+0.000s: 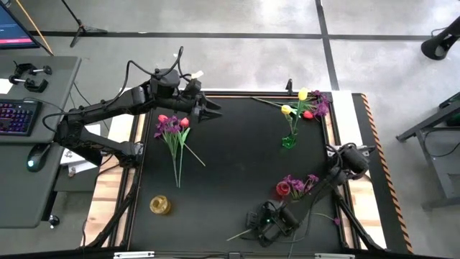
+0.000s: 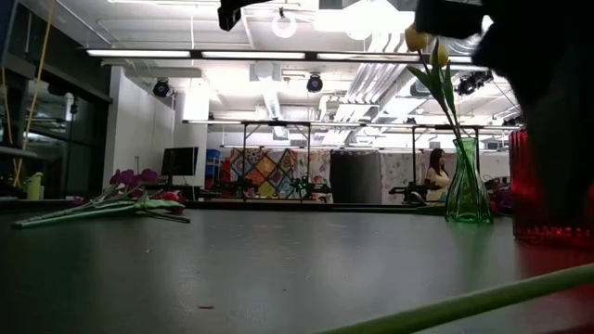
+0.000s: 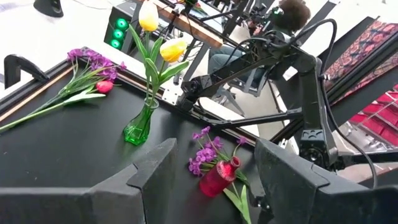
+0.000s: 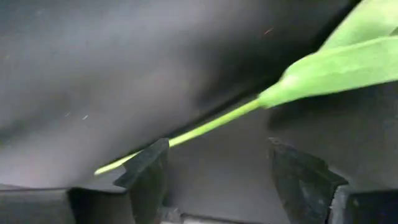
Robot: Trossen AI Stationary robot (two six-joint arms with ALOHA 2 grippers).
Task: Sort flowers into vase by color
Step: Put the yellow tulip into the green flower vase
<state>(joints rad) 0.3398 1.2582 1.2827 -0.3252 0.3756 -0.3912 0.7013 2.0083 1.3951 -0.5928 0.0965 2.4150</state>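
Observation:
My right gripper (image 1: 267,226) (image 4: 217,149) is down near the table's front edge, open, over a loose green stem (image 4: 205,127) (image 1: 241,234) that lies on the black table (image 1: 230,173). The stem's leaf (image 4: 348,56) is beyond the fingers. My left gripper (image 1: 206,110) (image 3: 216,149) hovers open at the far left, holding nothing. A green vase (image 1: 288,142) holds two yellow tulips (image 3: 168,50). A red vase (image 1: 283,189) stands empty beside purple sprays (image 3: 202,155). Purple and red flowers (image 1: 172,129) lie flat at the left. More flowers (image 1: 316,106) lie at the far right corner. My right gripper points steeply down with its fingers astride the stem's bare lower end (image 4: 180,138). The stem runs close past one fingertip (image 4: 152,162). I cannot tell whether that finger touches it. The stem lies on the table.
A small yellow vase (image 1: 159,205) stands near the front left. The table's middle is bare black surface. A desk with a keyboard (image 1: 18,115) and mouse stands off the table's left side. In the low view a person (image 2: 434,176) sits in the room behind.

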